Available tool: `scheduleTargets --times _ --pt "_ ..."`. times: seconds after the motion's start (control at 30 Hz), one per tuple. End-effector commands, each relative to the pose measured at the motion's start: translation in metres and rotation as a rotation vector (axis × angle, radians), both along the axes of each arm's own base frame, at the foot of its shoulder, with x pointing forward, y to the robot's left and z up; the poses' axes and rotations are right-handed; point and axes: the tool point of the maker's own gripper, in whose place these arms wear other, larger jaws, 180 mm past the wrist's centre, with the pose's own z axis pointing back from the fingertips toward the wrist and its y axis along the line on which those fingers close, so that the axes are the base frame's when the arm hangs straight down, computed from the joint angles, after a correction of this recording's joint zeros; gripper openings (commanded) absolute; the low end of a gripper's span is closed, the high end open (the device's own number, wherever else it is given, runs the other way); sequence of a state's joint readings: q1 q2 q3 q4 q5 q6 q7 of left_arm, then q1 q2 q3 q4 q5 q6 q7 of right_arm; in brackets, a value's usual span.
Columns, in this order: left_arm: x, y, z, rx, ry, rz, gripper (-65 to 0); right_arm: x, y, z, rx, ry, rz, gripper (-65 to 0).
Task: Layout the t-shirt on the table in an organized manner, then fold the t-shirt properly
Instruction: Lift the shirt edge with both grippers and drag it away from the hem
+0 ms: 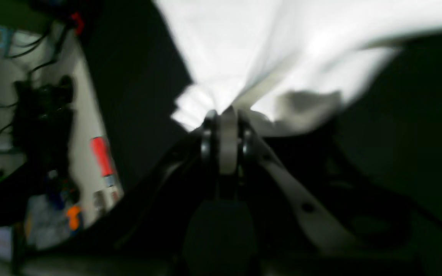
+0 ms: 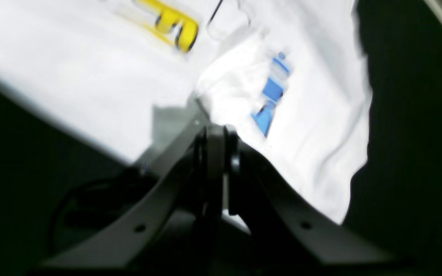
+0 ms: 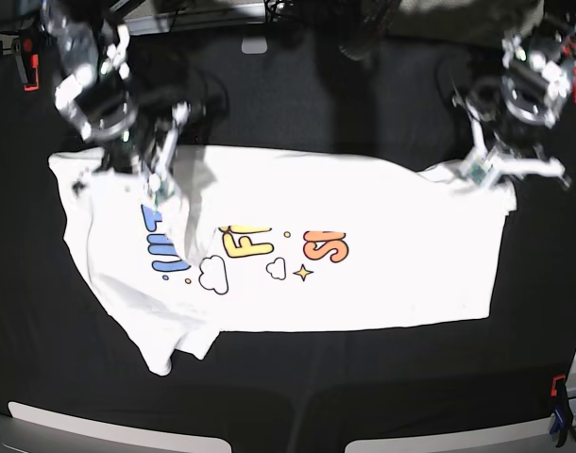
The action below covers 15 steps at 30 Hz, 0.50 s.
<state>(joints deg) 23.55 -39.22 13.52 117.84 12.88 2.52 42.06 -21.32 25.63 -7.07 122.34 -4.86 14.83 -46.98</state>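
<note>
While the t-shirt (image 3: pixel 297 245) is spread across the middle of the black table (image 3: pixel 297 396) in the base view, print side up, you have both arms at its upper edge. Your left gripper (image 3: pixel 484 168) sits at the upper right of that frame, closed tight on the shirt's corner there — in the left wrist view the jaws are pinched together on a bunched fold of white cloth (image 1: pixel 267 57). Your right gripper (image 3: pixel 161 185) is at the upper left, reaching over the shirt beside the blue lettering (image 3: pixel 163 243); its jaws are likewise pressed shut on a ridge of fabric, with a blue mark (image 2: pixel 272 92) just past the tips. The yellow and orange letters (image 3: pixel 283 245), clouds and star run across the shirt's middle. The lower left corner is folded and rumpled — the upper part is held up off the table.
</note>
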Motion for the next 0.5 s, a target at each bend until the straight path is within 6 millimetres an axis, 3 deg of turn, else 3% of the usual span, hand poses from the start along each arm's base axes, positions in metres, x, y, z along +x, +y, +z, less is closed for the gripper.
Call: scheduleTargets --times 0.0,0.27,0.47 --pt "-0.003 0.0 0.008 0.009 -0.018 -0.005 -65.0 -0.004 -0.001 0.008 -0.019 -0.023 0.008 -65.0" --pt "-0.049 0.02 0.014 0.195 -0.007 0.051 -65.0 -0.083 -0.008 -0.01 -0.126 0.131 0.015 -65.0" --pt "-0.079 0.017 0.014 0.211 0.039 0.038 -65.0 -0.129 -0.015 -0.013 -0.203 0.23 0.04 -65.0"
